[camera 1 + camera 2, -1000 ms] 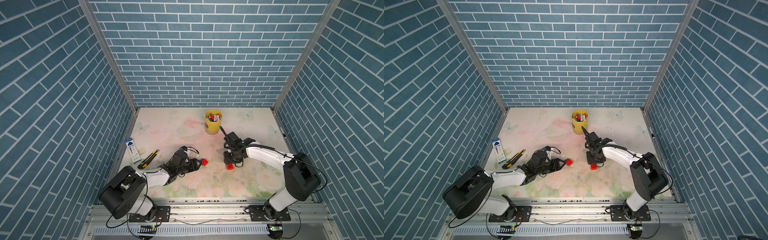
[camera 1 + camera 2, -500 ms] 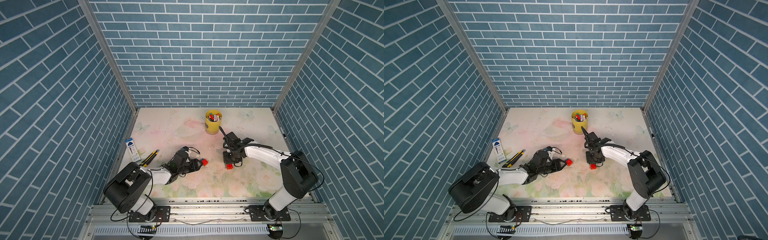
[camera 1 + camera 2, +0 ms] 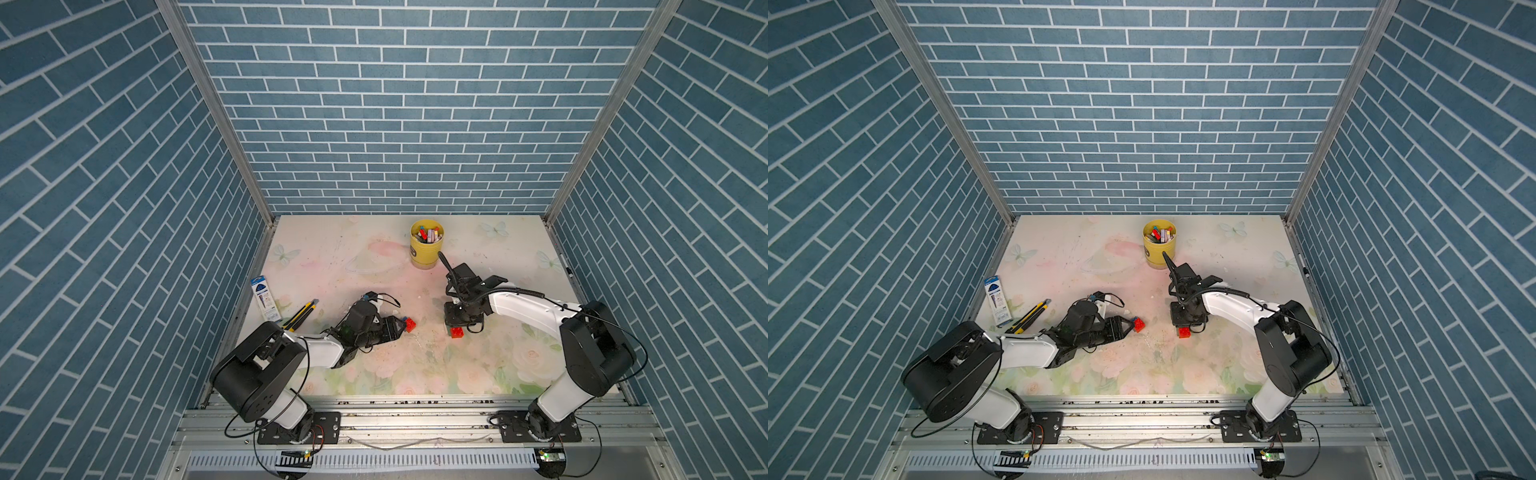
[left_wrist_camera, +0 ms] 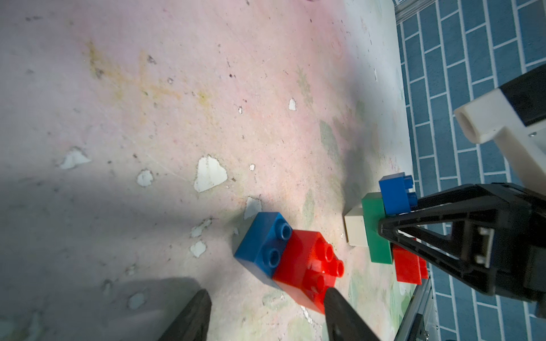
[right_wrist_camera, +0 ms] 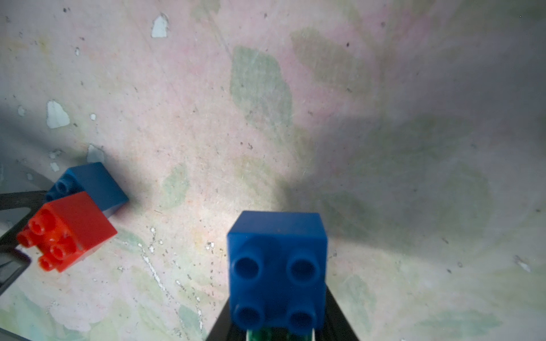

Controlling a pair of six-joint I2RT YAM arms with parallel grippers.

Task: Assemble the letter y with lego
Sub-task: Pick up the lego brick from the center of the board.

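As the jaws of the right gripper point(image 3: 461, 323) are pinching the half-built y point(image 4: 356, 228), it seems by its green brick point(image 4: 375, 239), this cluster stands studs up a little right of the middle of the surface. Its white square is lowest, and a blue and a red square sit on the green one.

The jaws of the left gripper point(image 4: 266, 295) are spread. One finger seems to touch the red brick point(image 4: 307, 265), which is joined w/ a blue brick point(image 4: 261, 245). This pair lies left of the middle, near the cluster but apart.

My judgement: the bricks are light and stiff w/ smooth walls, so they can slip, and stud joints may pop under twist. The best hold is on two flat opposite walls, not on the studs.

The yellow cup point(image 3: 426, 245) is well apart, by the far edge.
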